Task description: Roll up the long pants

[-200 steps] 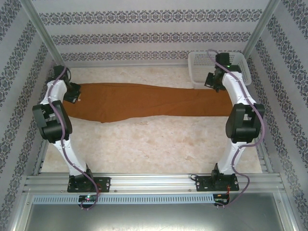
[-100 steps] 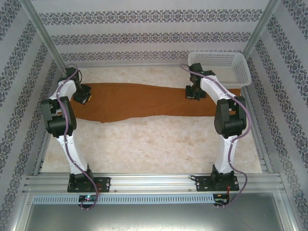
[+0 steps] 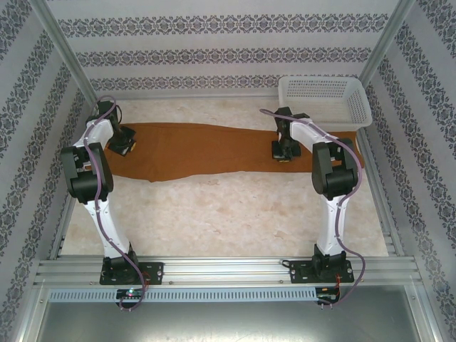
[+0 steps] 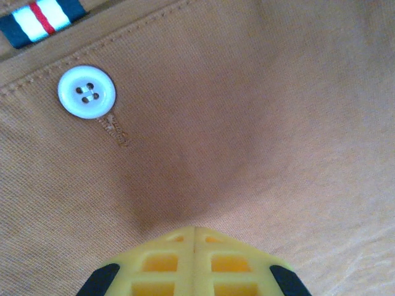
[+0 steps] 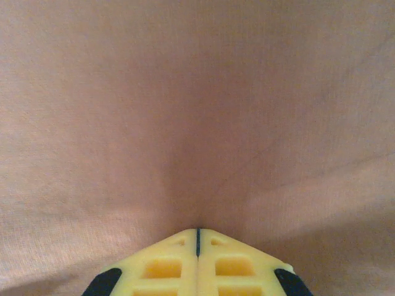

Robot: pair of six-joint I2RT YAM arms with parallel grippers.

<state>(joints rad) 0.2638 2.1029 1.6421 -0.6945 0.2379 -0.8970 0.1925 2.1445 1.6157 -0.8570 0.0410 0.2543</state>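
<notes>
The rust-brown long pants (image 3: 206,149) lie flat across the far half of the table, waist at the left, legs running right. My left gripper (image 3: 122,147) is low over the waist end, its yellow fingertips (image 4: 179,243) closed together against the cloth (image 4: 247,123), near a white button (image 4: 86,92) and a striped label (image 4: 42,18). My right gripper (image 3: 282,154) is down on the legs, right of the middle. Its jaws (image 5: 197,231) stand shut with a hairline gap, tips on plain cloth (image 5: 197,111). I see no cloth pinched between either pair.
A white mesh basket (image 3: 322,78) stands at the back right corner, just beyond the pants' leg end. Bare marbled tabletop (image 3: 228,214) stretches between the pants and the arm bases. Patterned walls and metal posts enclose the table.
My right arm swung from beside the basket leftward and down onto the pant legs. My left gripper shifted slightly right onto the waist, then stayed still.
</notes>
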